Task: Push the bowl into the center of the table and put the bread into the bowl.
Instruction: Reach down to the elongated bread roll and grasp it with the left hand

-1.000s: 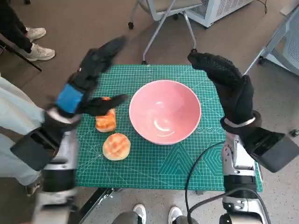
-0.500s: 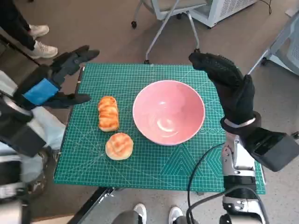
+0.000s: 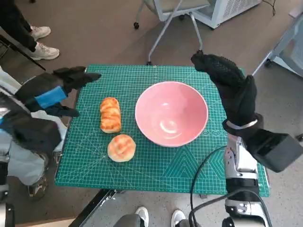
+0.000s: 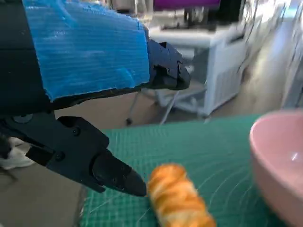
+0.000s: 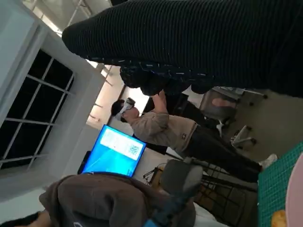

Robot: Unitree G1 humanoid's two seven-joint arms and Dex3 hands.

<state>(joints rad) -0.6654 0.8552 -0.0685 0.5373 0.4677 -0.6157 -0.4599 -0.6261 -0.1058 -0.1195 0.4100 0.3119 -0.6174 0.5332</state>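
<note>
A pink bowl (image 3: pixel 171 113) stands empty near the middle of the green cutting mat (image 3: pixel 156 165). Left of it lie a long bread roll (image 3: pixel 110 114) and a round bun (image 3: pixel 121 147). My left hand (image 3: pixel 57 92) hovers off the mat's left edge, fingers spread, holding nothing. In the left wrist view its black fingers (image 4: pixel 111 170) are just short of the long roll (image 4: pixel 177 198), with the bowl's rim (image 4: pixel 274 156) beyond. My right hand (image 3: pixel 229 87) is raised at the bowl's right rim, fingers extended, empty.
An office chair base (image 3: pixel 165 21) stands behind the table. A person's shoes (image 3: pixel 40 42) are at the far left. A black cable (image 3: pixel 201 175) runs over the mat's front right. In the right wrist view a person (image 5: pixel 165 127) stands near a blue screen (image 5: pixel 116 149).
My left hand has swung from above the long roll out to the left, past the mat's edge, and lowered. The right hand and bowl stay put. The camera shifted slightly.
</note>
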